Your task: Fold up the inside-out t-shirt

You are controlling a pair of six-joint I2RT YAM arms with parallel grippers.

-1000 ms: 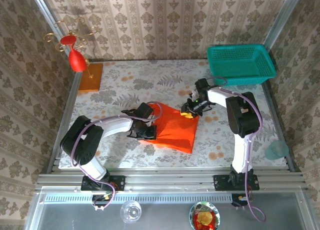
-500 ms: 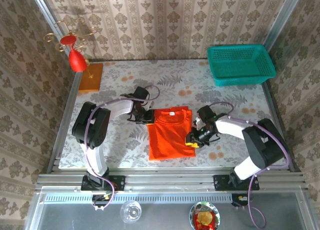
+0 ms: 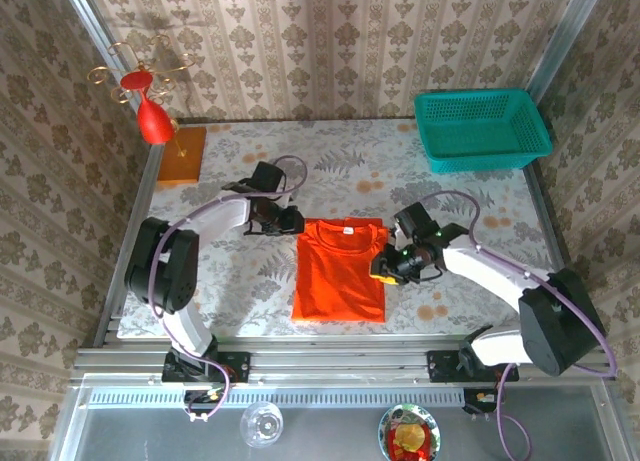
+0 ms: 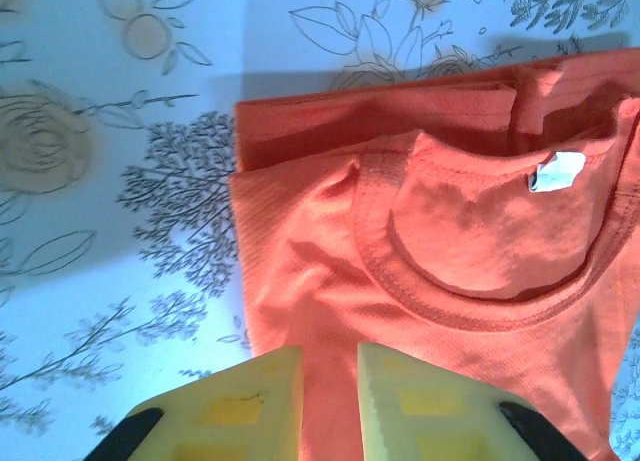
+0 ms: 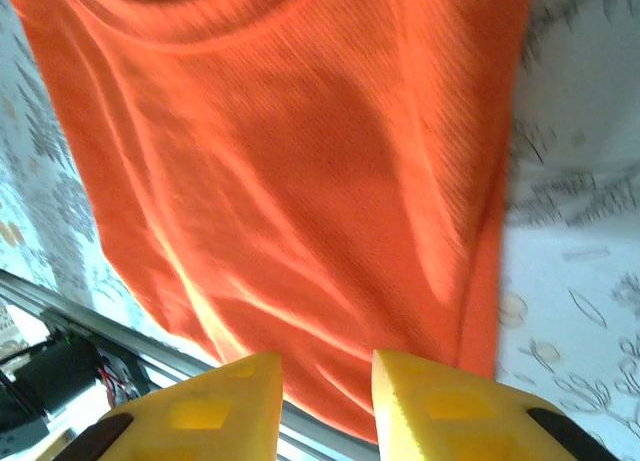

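Observation:
The inside-out t-shirt (image 3: 340,276) lies flat on the flowered table as a narrow orange-red rectangle, collar at the far end. My left gripper (image 3: 288,222) sits low at its far-left corner. In the left wrist view the collar and white tag of the shirt (image 4: 450,231) lie ahead of the left gripper (image 4: 330,356), whose jaws stand a narrow gap apart over the cloth. My right gripper (image 3: 383,271) hovers at the shirt's right edge. The right wrist view looks across the shirt (image 5: 300,181) past the right gripper (image 5: 327,366), open with nothing between its fingers.
A teal basket (image 3: 482,128) stands at the back right. At the back left, a red ornament on a gold wire stand (image 3: 152,121) rises from an orange board (image 3: 182,154). A pale cup (image 3: 553,301) sits just inside the table's right edge. The front rail (image 5: 60,371) runs just past the shirt's hem.
The shirt went from a skewed bunch to a flat rectangle. The left gripper moved to its far-left corner and parted its jaws. The right gripper came nearer, to the right edge.

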